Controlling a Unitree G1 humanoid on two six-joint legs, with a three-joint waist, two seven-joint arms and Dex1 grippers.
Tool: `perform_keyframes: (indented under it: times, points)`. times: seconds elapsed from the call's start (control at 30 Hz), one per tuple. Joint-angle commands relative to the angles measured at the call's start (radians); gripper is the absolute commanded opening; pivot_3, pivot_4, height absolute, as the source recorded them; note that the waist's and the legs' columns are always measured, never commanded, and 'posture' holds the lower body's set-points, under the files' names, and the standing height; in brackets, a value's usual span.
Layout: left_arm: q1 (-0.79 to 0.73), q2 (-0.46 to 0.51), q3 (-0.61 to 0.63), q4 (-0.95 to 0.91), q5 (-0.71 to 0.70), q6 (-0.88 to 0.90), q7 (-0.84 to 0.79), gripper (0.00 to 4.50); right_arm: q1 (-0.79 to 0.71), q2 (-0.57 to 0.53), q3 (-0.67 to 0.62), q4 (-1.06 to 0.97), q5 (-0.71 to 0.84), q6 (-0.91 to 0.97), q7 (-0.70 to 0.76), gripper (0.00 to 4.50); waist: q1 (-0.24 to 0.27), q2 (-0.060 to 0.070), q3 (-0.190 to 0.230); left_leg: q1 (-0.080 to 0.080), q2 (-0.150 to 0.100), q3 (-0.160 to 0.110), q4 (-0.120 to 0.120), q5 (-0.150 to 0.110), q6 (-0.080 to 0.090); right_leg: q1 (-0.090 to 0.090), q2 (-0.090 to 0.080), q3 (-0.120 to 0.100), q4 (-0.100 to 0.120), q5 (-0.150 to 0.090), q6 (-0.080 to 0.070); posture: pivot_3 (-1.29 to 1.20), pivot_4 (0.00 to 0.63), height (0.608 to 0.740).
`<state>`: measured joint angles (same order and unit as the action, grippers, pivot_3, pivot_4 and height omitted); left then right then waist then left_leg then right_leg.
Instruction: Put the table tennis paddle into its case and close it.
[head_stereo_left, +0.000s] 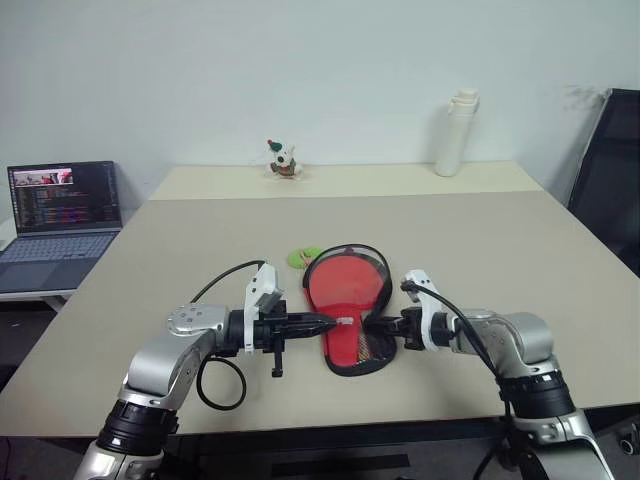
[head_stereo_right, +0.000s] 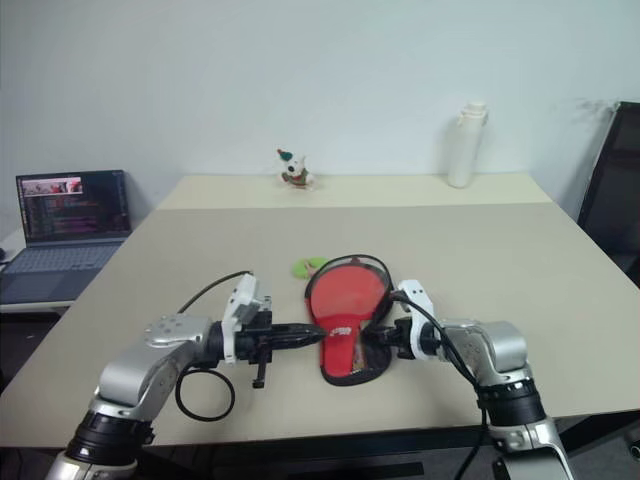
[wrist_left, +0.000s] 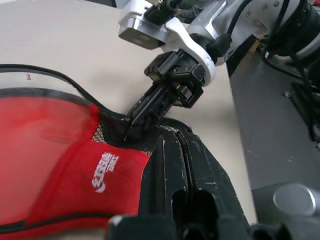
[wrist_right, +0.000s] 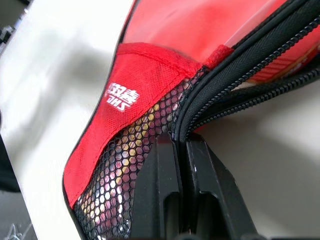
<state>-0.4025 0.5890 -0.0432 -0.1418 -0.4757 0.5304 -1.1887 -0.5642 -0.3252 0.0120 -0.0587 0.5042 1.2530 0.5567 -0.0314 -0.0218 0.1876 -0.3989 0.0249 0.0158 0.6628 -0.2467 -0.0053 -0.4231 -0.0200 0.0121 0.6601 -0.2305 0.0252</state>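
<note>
the case (head_stereo_left: 350, 310) lies flat on the beige table (head_stereo_left: 480, 250), near its front edge, between my two arms. it is unzipped along its round end, the black zip edge (head_stereo_left: 372, 253) standing open in a loop above the red panel. the narrow end with the white logo (wrist_left: 105, 172) and mesh pocket (wrist_right: 125, 170) points toward me.

my left gripper (head_stereo_left: 322, 323) reaches in level from the left, its fingers (wrist_left: 172, 185) pressed together, tips at the case's near left edge by the logo; whether they pinch fabric i cannot tell. my right gripper (head_stereo_left: 378, 324) comes in from the right, its fingers (wrist_right: 200, 190) clamped onto the case's black zip edge beside the mesh.

red shows inside the open mouth, but i cannot tell whether that is the table tennis paddle or the lining.

a small green object (head_stereo_left: 303, 256) lies just beyond the case. farther back stand a small figurine (head_stereo_left: 284, 160) and a white bottle (head_stereo_left: 456, 134). a laptop (head_stereo_left: 62, 225) sits off to the left.
</note>
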Motion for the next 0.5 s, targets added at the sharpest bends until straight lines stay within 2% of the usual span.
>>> perform_keyframes:
  times: [0.03, 0.2, 0.5]
  points:
    - [-0.012, 0.009, 0.004, -0.031, -0.022, -0.007, 0.001, 0.0, 0.029, -0.025, -0.055, -0.078, 0.033, 0.037, -0.018, 0.01, 0.001, 0.0, 0.0, 0.0, 0.0, 0.0, 0.0, 0.0, 0.0, 0.0, 0.0, 0.0, 0.0, 0.0, 0.0, 0.0, 0.15, 0.74]
    - [-0.018, 0.013, 0.005, -0.018, -0.019, -0.012, -0.006, 0.0, 0.095, -0.03, -0.123, -0.177, 0.074, 0.114, -0.054, 0.01, 0.002, 0.0, 0.0, -0.001, 0.0, 0.0, 0.0, 0.0, 0.0, 0.0, 0.0, 0.0, -0.001, 0.0, 0.0, 0.0, 0.15, 0.74]
    - [-0.018, 0.012, -0.002, -0.009, -0.019, -0.021, -0.02, 0.0, 0.198, 0.093, -0.217, -0.366, 0.146, 0.274, -0.149, 0.01, 0.002, 0.0, 0.0, -0.001, 0.0, 0.0, 0.0, 0.0, 0.0, 0.0, 0.0, 0.0, -0.002, 0.0, 0.0, 0.0, 0.15, 0.74]
